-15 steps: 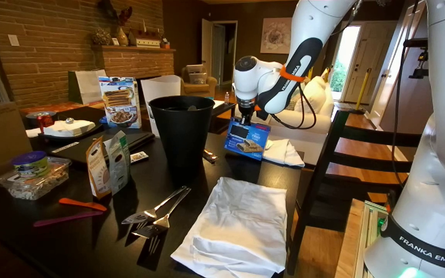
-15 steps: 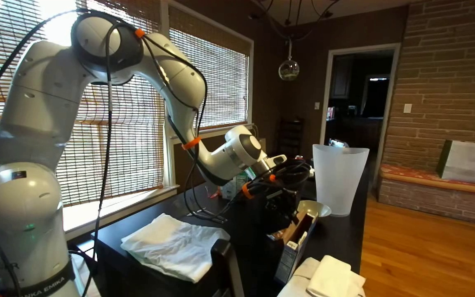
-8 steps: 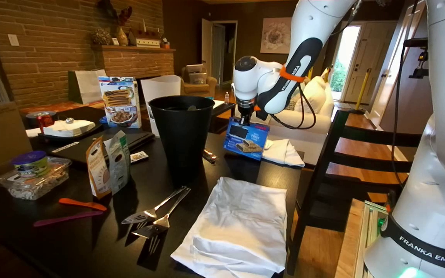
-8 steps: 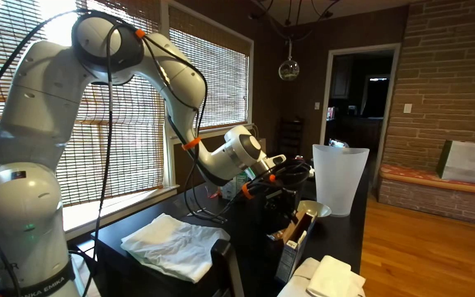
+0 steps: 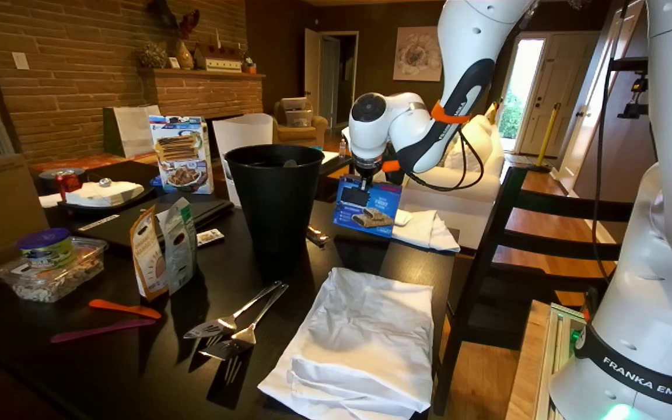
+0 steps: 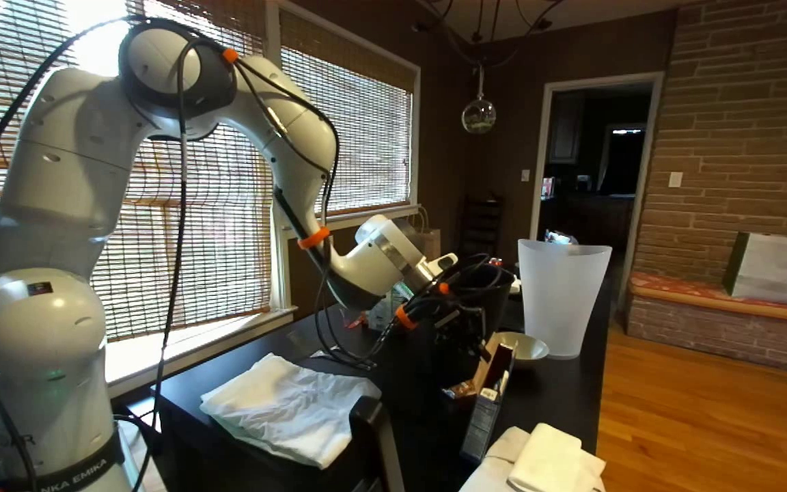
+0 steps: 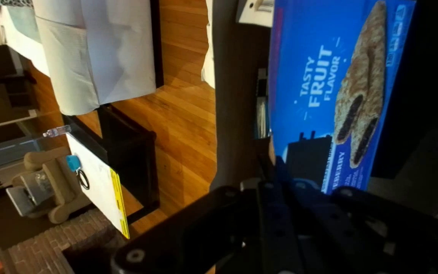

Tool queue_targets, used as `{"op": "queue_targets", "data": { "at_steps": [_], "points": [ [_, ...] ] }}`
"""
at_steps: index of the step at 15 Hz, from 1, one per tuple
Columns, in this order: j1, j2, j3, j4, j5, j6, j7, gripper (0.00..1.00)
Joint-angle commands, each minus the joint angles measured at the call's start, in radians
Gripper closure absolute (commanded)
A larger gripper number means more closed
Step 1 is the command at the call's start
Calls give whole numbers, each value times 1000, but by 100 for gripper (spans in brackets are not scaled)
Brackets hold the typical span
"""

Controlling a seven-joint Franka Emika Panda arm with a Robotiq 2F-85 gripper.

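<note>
blue box (image 5: 378, 210) tight in the gripper (image 5: 364, 183) (bowl (image 6: 531, 348) in an exterior view only)

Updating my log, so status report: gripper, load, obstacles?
Black gripper shut on blue rectangular cardboard box. Box open at top. Tall tapered black bin nearby, possible obstacle.

A long black wooden table (image 5: 391, 265) spreads beneath the claw (image 5: 365, 185). Nearest the claw, a small bar in shiny brown wrapping (image 5: 317, 235) lies flat and a tall tapered black bin (image 5: 273, 204) stands upright. A round cream-coloured bowl (image 6: 537, 350) sits near the claw, with a tall frosted-white bin (image 6: 563, 301) farther off. Farther from the claw lie a folded white cloth (image 5: 365, 344) and two silvery long-handled utensils (image 5: 245, 336). Well apart from it are an upright orange-and-white pouch (image 5: 150, 256), an upright grey-green pouch (image 5: 179, 251), a flat orange plastic knife (image 5: 125, 308), a purple plastic knife (image 5: 105, 331) and a clear rectangular plastic tub (image 5: 56, 289)
</note>
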Motion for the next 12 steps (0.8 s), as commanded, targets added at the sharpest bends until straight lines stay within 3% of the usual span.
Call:
{"op": "queue_targets", "data": {
  "at_steps": [1, 7, 8, 12],
  "points": [
    [44, -32, -17, -45, -120, -59, 112, 100],
    [83, -33, -9, -80, -184, -166, 229, 100],
    [-23, -51, 114, -84, -220, -214, 244, 100],
    [-82, -44, 215, -95, -278, -304, 298, 100]
  ]
}}
